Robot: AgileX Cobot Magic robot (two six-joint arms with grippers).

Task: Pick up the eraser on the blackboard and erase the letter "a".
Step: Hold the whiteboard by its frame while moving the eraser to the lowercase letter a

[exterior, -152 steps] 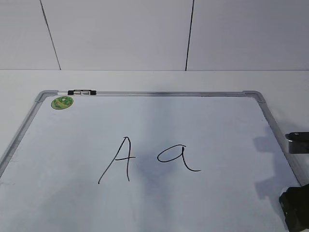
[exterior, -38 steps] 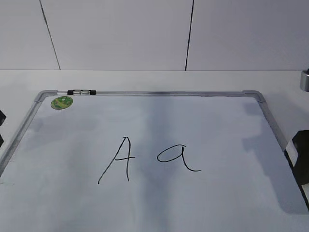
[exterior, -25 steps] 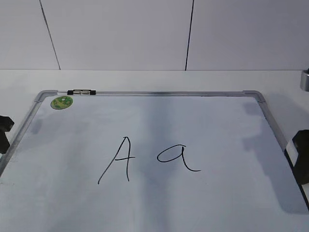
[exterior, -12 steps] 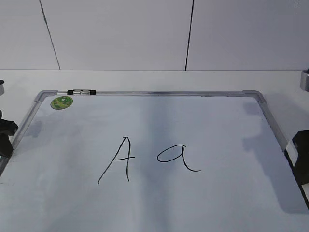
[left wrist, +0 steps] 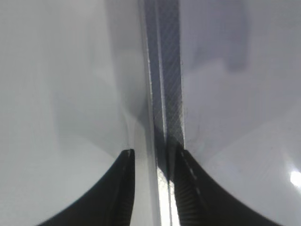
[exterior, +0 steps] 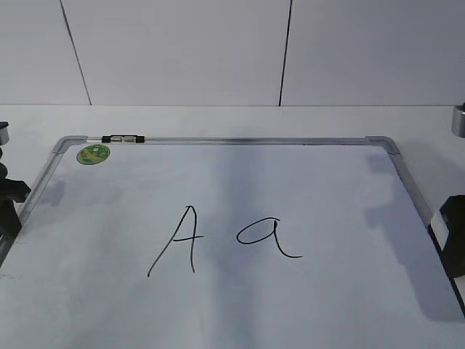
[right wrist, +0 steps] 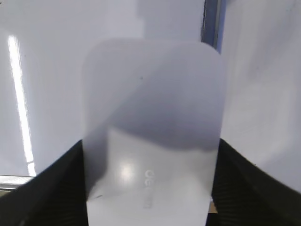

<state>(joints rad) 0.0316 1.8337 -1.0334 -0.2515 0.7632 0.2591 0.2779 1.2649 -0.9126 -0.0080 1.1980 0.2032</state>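
The whiteboard (exterior: 218,140), white with a grey frame, lies flat on the table. The letter "a" (exterior: 265,234) is written in black right of centre, next to a capital "A" (exterior: 182,243). My right gripper (exterior: 453,251) is at the board's right edge, shut on the white eraser (exterior: 438,224). In the right wrist view the eraser (right wrist: 150,108) fills the space between the fingers (right wrist: 150,143), over the board's frame (right wrist: 211,19). My left gripper (exterior: 7,207) is at the board's left edge. Its fingers (left wrist: 153,153) straddle the frame (left wrist: 164,70) closely.
A black-and-silver marker (exterior: 122,138) lies on the top frame near the round green sticker (exterior: 94,153). White table surrounds the board, and a white panelled wall stands behind. A silver arm part (exterior: 458,121) shows at the right edge.
The left gripper has come in from the left onto the board's left frame. The right gripper took up the eraser earlier and has stayed still for the last second.
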